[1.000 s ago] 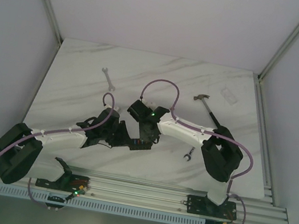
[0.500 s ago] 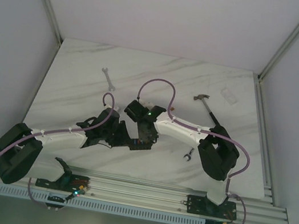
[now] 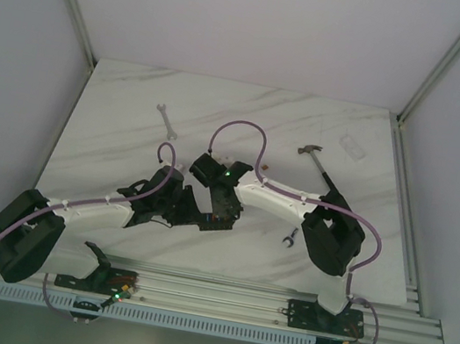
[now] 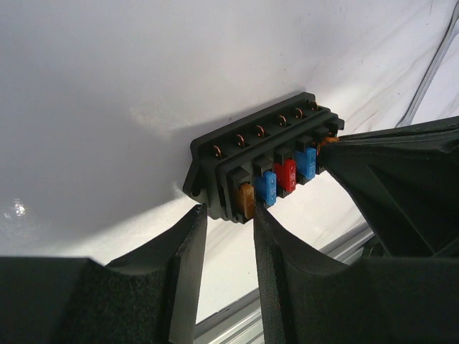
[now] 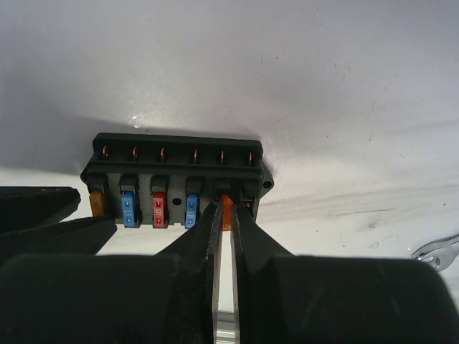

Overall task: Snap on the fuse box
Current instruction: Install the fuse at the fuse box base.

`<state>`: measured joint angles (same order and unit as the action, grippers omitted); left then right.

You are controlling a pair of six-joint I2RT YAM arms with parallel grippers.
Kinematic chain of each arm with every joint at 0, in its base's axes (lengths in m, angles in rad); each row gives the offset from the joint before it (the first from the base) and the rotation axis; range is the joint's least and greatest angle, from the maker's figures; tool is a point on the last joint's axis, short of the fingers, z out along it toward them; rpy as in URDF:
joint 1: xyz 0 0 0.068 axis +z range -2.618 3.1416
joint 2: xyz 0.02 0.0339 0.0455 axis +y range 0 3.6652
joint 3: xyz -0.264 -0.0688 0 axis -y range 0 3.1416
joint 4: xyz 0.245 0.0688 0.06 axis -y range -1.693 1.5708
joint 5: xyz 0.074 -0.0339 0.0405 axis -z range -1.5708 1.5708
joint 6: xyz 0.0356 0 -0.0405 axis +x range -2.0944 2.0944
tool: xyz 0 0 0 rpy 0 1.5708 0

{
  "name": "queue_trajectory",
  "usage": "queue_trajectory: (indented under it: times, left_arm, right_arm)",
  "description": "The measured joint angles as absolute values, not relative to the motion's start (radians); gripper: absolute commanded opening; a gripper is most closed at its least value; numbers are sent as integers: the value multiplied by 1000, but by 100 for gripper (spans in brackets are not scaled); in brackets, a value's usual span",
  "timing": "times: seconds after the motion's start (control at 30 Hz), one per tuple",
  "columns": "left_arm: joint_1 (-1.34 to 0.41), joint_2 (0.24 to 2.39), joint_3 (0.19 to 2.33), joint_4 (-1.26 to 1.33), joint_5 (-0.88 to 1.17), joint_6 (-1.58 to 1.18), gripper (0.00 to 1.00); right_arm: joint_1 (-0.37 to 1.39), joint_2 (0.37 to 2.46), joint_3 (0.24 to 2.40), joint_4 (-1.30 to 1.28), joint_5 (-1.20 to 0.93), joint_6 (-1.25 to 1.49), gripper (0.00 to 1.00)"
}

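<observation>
- Both claws meet over the near middle of a white, grey-veined marble-look table top [image 3: 121, 135] in the overhead view. The left claw [image 3: 195, 216] reaches in from the left and the right claw [image 3: 223, 208] comes in from the right. A black rectangular plastic fuse box [image 3: 210, 221] lies flat on the table at their tips.
- From above, a long silver open-ended wrench [image 3: 166, 121] lies well apart toward the far left. A hammer with a black handle and metal head [image 3: 320, 166] lies to the far right. A small clear plastic rectangular piece [image 3: 353, 146] sits beyond the hammer, near the far right corner. A short silver wrench [image 3: 290, 236] lies just beside the right arm's elbow.
- At the left wrist, the left claw's jaws stand about half wide. Its two black ridged fingers [image 4: 190, 258] straddle the orange fuse at the near end of the fuse box [image 4: 262, 154], one tip at each side of that fuse.
- Orange, blue, red and blue fuses run in a row along the face of the box that is turned to this camera. A line of copper-coloured terminals runs behind them. The right claw's black bulk comes in from the right, its tip at the far end of the row.
- At the right wrist, the right claw [image 5: 226, 211] is drawn narrow, almost closed. It is pinching a small orange fuse [image 5: 227, 206] seated in the fifth slot from the left.
- In this view the left claw's fingers touch the box's left end, by the other orange fuse. The short wrench's head shows at the lower right.
</observation>
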<state>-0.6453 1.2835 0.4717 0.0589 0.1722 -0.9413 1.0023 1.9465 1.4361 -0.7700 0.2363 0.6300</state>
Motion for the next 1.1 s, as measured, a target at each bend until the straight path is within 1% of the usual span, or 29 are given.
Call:
queue_trajectory:
  times: [0.57,0.77,0.87,0.93,1.03,1.1]
  left_arm:
    - [-641,1280,466,59,171,-949,40]
    - [-641,1271,460,59,168,-949,40]
    - [-641,1267,459,59,168,-949,41]
    - [-641,1263,457,59,168,-949,41]
    - [-641,1256,454,57,168,-949,42]
    - [-641,1254,453,56,168,-949,43]
  right_arm:
    - [1002,1956,1427,-721,212,612,0]
    - [1000,1923,1396,-687,212,620,0]
    - [994,1910,1386,-678,211,628,6]
    - [993,1906,1384,-677,211,635,13]
    - [992,1904,1384,-679,212,642,19]
    - [991,1903,1384,-680,213,647,26]
